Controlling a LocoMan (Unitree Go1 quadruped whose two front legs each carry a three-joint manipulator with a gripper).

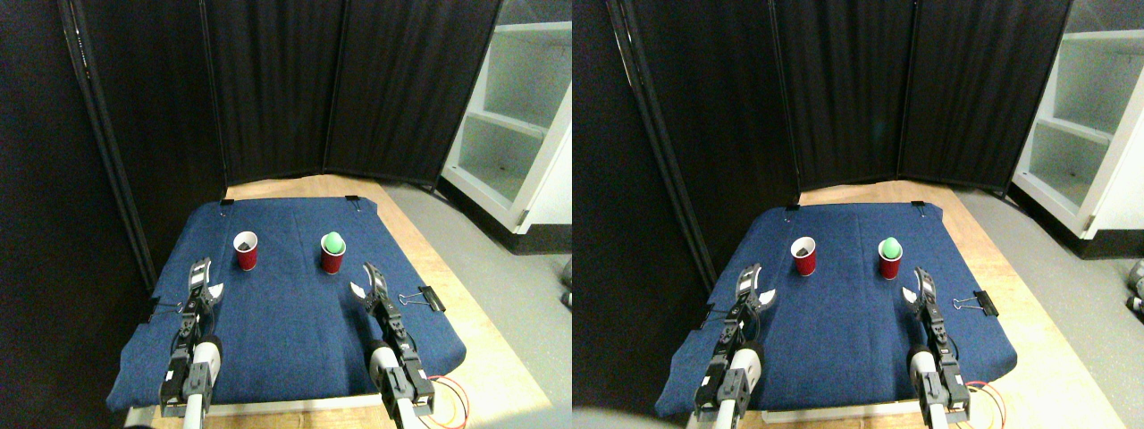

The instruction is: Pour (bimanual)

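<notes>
Resting spread and empty, both grippers' fingers, left and right, sit short of the red cups.

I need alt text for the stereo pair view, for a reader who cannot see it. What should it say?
Two red cups stand apart on a blue cloth: the left cup holds something dark, the right cup a green ball. The robot's left end effector and right end effector are short of the cups, touching neither. Black curtains hang behind, with a white shelf to the right.
</notes>
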